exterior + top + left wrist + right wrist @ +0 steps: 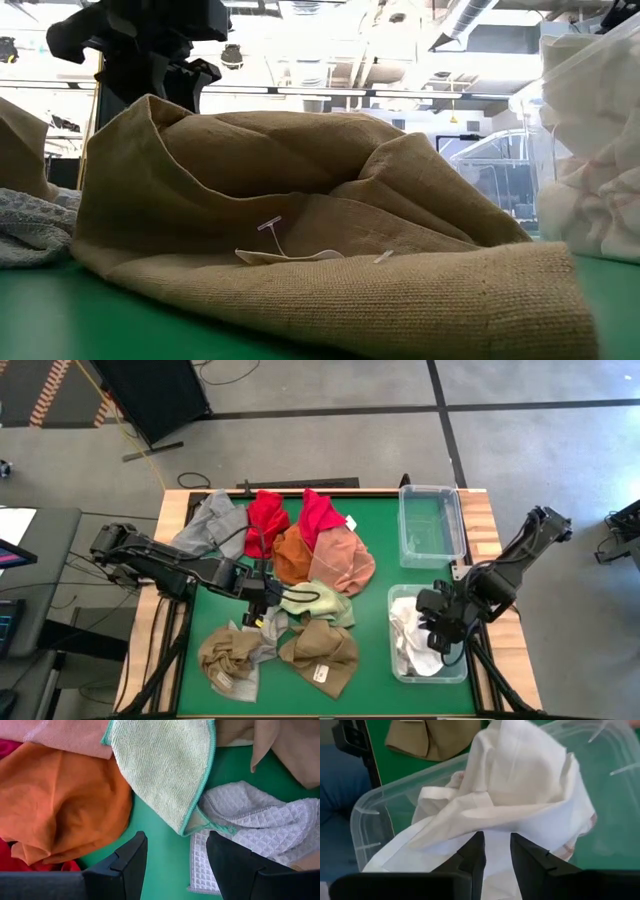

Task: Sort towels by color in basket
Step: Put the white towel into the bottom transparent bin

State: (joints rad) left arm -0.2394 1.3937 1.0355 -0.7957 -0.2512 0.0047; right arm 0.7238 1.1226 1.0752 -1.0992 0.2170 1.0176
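While no tag's writing is legible, the left gripper (pixel 175 857) hangs released; the right gripper's grasp is unclear.

bins: 2 clear plastic, empty bin (pixel 431 525) at 2 o'clock, nearer bin (pixel 400 660) at 4 w/ white towels (pixel 415 635), no. unclear | towels on mat: red x2 (pixel 266 520), tan x2 (pixel 322 650), grey x1 (pixel 210 525), orange x1 (pixel 291 555), pink x1 (pixel 345 560), pale green x1 (pixel 320 600), grey-white waffle x1 (pixel 250 820) | arms: 2
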